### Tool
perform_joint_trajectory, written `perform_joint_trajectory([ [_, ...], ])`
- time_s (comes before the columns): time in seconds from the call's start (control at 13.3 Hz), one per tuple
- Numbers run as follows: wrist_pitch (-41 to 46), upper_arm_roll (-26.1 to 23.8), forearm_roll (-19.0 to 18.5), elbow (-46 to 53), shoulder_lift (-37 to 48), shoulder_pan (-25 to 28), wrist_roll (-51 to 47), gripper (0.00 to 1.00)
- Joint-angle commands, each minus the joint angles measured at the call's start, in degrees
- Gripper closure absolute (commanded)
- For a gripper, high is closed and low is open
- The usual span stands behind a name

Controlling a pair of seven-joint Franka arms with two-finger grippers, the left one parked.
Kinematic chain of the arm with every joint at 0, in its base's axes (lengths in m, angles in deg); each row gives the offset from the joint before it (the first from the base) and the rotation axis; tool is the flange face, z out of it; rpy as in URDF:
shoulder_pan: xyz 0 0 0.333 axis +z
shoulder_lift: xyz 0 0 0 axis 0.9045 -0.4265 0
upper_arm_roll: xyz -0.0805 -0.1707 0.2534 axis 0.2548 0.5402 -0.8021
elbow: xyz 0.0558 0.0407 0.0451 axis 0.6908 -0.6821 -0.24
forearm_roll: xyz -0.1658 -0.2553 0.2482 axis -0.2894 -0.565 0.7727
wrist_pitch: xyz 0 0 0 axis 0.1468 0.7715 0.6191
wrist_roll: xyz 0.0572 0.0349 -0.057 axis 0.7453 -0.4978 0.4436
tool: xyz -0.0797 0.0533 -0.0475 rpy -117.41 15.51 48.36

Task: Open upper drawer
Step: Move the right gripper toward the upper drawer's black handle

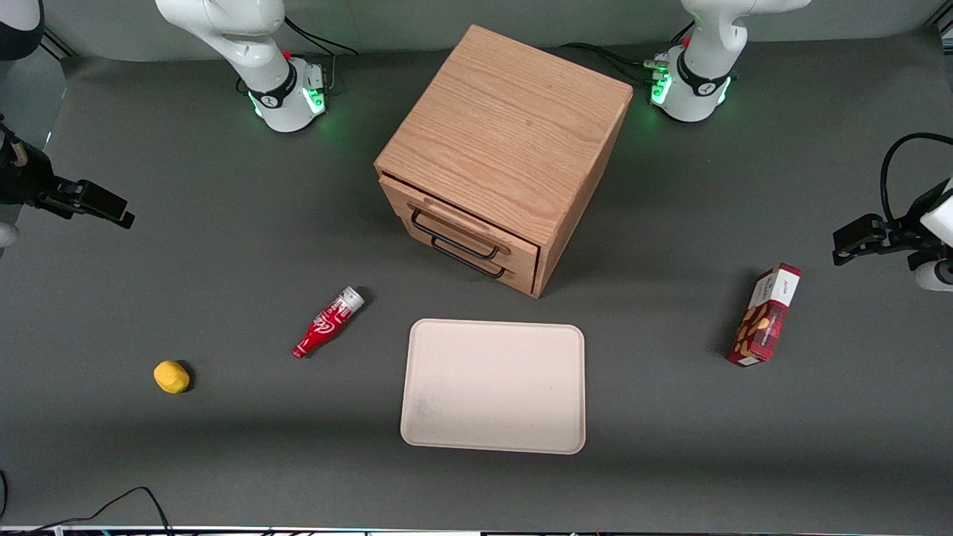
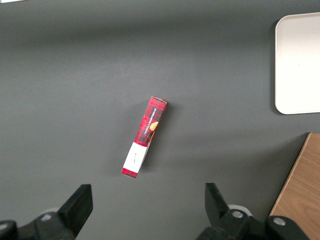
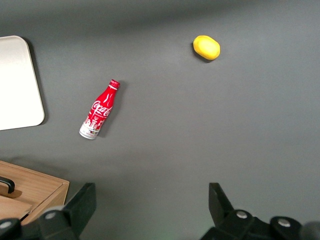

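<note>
nearest the front camera lies a beige tray; the upper drawer sits shut. gripper hangs high toward the working arm's end, fingers wide, ready to approach.

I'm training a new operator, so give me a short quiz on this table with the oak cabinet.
1. True or false: the right arm's gripper grips the black wire handle of the light oak upper drawer.
2. Which lies directly in front of the wooden cabinet? A beige rectangular tray; B yellow lump; C red snack box.
3. Fill in: the red cola bottle lies on its ____.
Key: 1 false, it hangs open toward the working arm's end of the table; 2 A; 3 side.
</note>
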Motion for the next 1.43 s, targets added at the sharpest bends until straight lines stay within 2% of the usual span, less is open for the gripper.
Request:
perform_joint_trajectory([
  [0.0,-0.86,0.48,0.00,-2.18,1.91,0.63,0.17,0.00],
  [0.45,-2.97,-0.05,0.18,-0.79,0.24,0.98,6.05,0.00],
  [0.6,-2.80,-1.63,0.79,1.32,-1.86,3.87,6.32,0.00],
  [0.75,-2.10,-5.83,0.79,2.12,-3.71,5.99,6.32,0.00],
  [0.9,-2.10,-12.76,0.36,3.69,-6.34,5.90,5.53,0.00],
  [1.05,-2.88,-17.25,0.62,5.45,-10.99,5.82,6.66,0.00],
  [1.12,-3.41,-22.15,-0.77,6.59,-13.01,5.38,7.36,0.00],
  [1.2,-3.59,-26.20,-3.83,8.43,-14.86,5.20,8.85,0.00],
  [1.27,-3.85,-28.42,-4.82,8.88,-16.88,5.29,9.30,0.00],
  [1.35,-5.59,-29.57,-3.79,8.97,-18.90,5.29,9.22,0.00],
])
